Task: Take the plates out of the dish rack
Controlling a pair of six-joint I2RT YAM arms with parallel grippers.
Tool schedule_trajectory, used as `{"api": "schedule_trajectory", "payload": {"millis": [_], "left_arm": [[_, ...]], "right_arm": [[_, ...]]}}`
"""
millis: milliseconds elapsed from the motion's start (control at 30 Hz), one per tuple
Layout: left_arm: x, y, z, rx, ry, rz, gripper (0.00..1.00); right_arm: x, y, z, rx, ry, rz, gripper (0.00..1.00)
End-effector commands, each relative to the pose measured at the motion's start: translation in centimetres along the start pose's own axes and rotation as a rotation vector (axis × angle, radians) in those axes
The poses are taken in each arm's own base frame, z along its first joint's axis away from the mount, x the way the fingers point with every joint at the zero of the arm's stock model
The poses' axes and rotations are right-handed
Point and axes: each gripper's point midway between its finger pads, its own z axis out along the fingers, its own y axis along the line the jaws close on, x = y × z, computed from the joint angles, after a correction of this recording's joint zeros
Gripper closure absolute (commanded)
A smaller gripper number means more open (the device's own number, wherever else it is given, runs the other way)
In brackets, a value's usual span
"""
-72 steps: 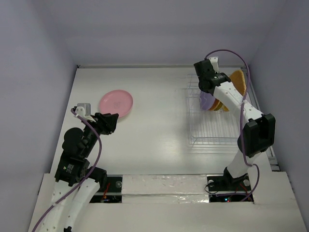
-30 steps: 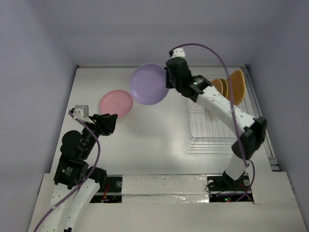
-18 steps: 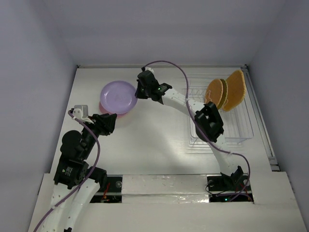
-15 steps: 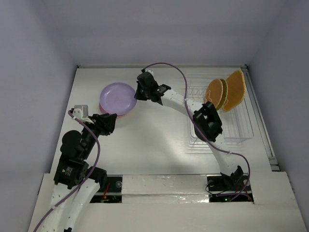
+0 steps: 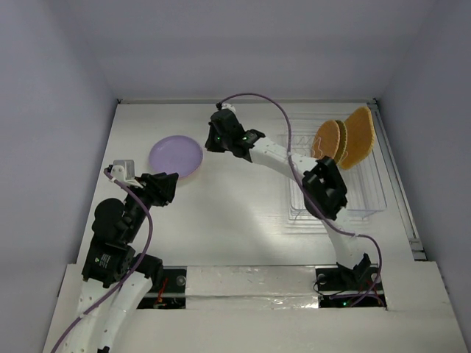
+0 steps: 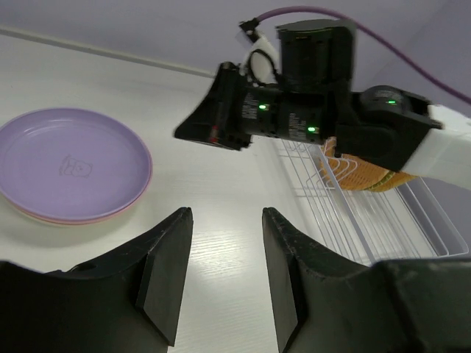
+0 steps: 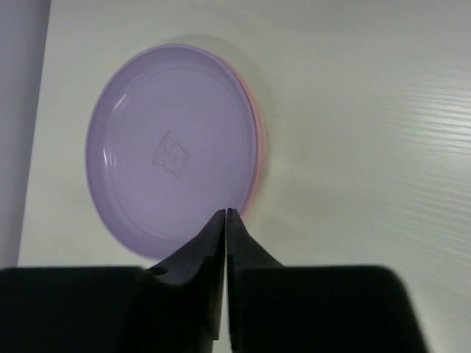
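Note:
A lavender plate lies flat on a pink plate at the left of the table. In the right wrist view the lavender plate covers the pink plate except for a thin rim. My right gripper hovers just right of this stack, shut and empty. My left gripper is open and empty, near the stack's front edge. The wire dish rack stands at the right. It holds a round orange-brown plate and a larger orange one, both upright at its far end.
The right arm stretches across the middle of the table from the rack side, and it crosses the left wrist view. Purple walls close the table at the left, back and right. The rack's near slots stand without plates.
My right gripper carried the lavender plate from the rack to the left, laid it on the pink plate and let go. The plate has settled flat. The left arm has stayed still.

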Motion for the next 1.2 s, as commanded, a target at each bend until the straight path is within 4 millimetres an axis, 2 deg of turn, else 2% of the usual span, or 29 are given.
{"api": "schedule_trajectory", "payload": {"millis": [0, 33, 67, 133, 167, 200, 233, 267, 333, 400, 433, 533, 567, 600, 667, 733, 833, 1033, 1167], "left_arm": [[-1.0, -0.3, 0.0, 0.013, -0.043, 0.0, 0.6], [-1.0, -0.3, 0.0, 0.012, -0.043, 0.0, 0.6], [-1.0, -0.4, 0.0, 0.016, -0.045, 0.0, 0.6], [-1.2, -0.5, -0.1, 0.025, -0.052, 0.001, 0.6], [-1.2, -0.6, -0.2, 0.027, -0.053, 0.001, 0.6], [-1.2, -0.6, -0.2, 0.029, -0.054, 0.001, 0.6], [-1.2, -0.7, -0.3, 0.034, -0.056, 0.001, 0.6], [-1.3, -0.8, -0.3, 0.039, -0.057, 0.001, 0.6], [-1.4, -0.8, -0.4, 0.041, -0.061, 0.003, 0.6], [-1.3, -0.8, -0.3, 0.039, -0.057, 0.003, 0.6], [-1.3, -0.8, -0.3, 0.04, -0.058, 0.003, 0.6], [-1.3, -0.8, -0.3, 0.039, -0.057, 0.005, 0.6], [-1.2, -0.7, -0.3, 0.035, -0.056, 0.003, 0.6], [-1.3, -0.7, -0.3, 0.036, -0.057, 0.004, 0.6], [-1.2, -0.7, -0.3, 0.033, -0.055, 0.003, 0.6], [-1.2, -0.6, -0.2, 0.031, -0.051, 0.002, 0.6], [-1.2, -0.6, -0.2, 0.03, -0.05, 0.002, 0.6], [-1.1, -0.3, -0.1, 0.011, -0.047, 0.0, 0.6], [-1.0, -0.2, -0.1, 0.009, -0.045, -0.002, 0.6]], "right_arm": [[-7.9, 2.0, -8.4, 0.0, -0.237, -0.045, 0.98], [-8.5, 0.3, -11.4, 0.035, -0.27, -0.05, 1.0], [-10.0, -1.9, -13.1, 0.093, -0.327, -0.052, 1.0], [-11.0, -5.3, -16.4, 0.164, -0.369, -0.051, 1.0], [-10.8, -8.0, -19.6, 0.229, -0.389, -0.048, 1.0], [-11.5, -10.9, -21.4, 0.293, -0.406, -0.047, 1.0], [-11.5, -12.9, -23.0, 0.345, -0.418, -0.046, 1.0], [-10.9, -15.5, -25.8, 0.417, -0.431, -0.042, 1.0], [-11.1, -19.3, -28.7, 0.506, -0.446, -0.024, 1.0], [-10.2, -22.0, -31.6, 0.586, -0.45, -0.035, 1.0], [-10.3, -24.1, -32.8, 0.636, -0.457, -0.019, 1.0], [-9.5, -26.2, -34.0, 0.623, -0.44, -0.004, 1.0], [-10.0, -27.2, -34.6, 0.625, -0.455, 0.01, 1.0], [-9.7, -27.2, -34.3, 0.594, -0.435, 0.003, 1.0], [-9.5, -27.8, -33.8, 0.587, -0.397, 0.0, 0.86], [-9.4, -28.8, -33.0, 0.578, -0.355, 0.009, 0.67], [-9.4, -29.9, -32.6, 0.587, -0.344, 0.034, 0.55], [-9.7, -31.4, -30.5, 0.579, -0.31, 0.054, 0.57], [-10.1, -33.5, -29.4, 0.61, -0.305, 0.078, 0.62]]}}
